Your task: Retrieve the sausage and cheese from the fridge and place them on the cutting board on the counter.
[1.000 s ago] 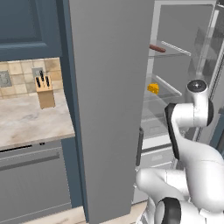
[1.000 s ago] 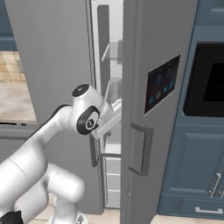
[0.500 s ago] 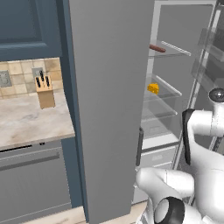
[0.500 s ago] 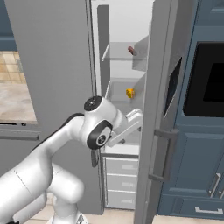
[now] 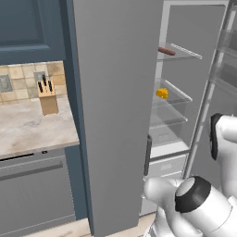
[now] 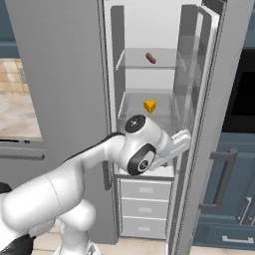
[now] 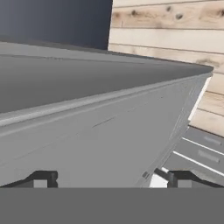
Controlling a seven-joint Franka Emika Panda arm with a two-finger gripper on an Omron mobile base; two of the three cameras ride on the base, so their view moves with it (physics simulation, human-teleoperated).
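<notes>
A white robot arm reaches toward the open right-hand compartment of the fridge (image 6: 60, 74) in a simulated kitchen, its end effector (image 7: 109, 178) spread wide and holding nothing; the two dark fingertips (image 7: 41, 178) stand far apart at the bottom of the hand view, with a broad grey panel, seemingly part of the fridge, lying close ahead of them and pale wooden floor planks beyond its edge.

In the right base view the arm's wrist sits low in the doorway, in front of the bottom shelf and just above the white drawers (image 6: 144, 206). The sausage (image 6: 150, 58) lies on the upper glass shelf, well above the wrist and deeper inside the fridge. The cheese (image 6: 149, 106) rests on the middle glass shelf, one level below the sausage and just above and behind the arm's dark-ringed joint; neither is touched. The left base view shows the same two items, the sausage (image 5: 166, 51) on the top shelf and the cheese (image 5: 162, 94) on the shelf beneath, past the closed left door, while the right door (image 6: 211, 124) stands swung open at the far side of the arm.

Well away from the end effector, beyond the closed door, the beige marbled worktop (image 5: 28, 132) carries a tan knife block (image 5: 47, 97) against the tiled wall.
</notes>
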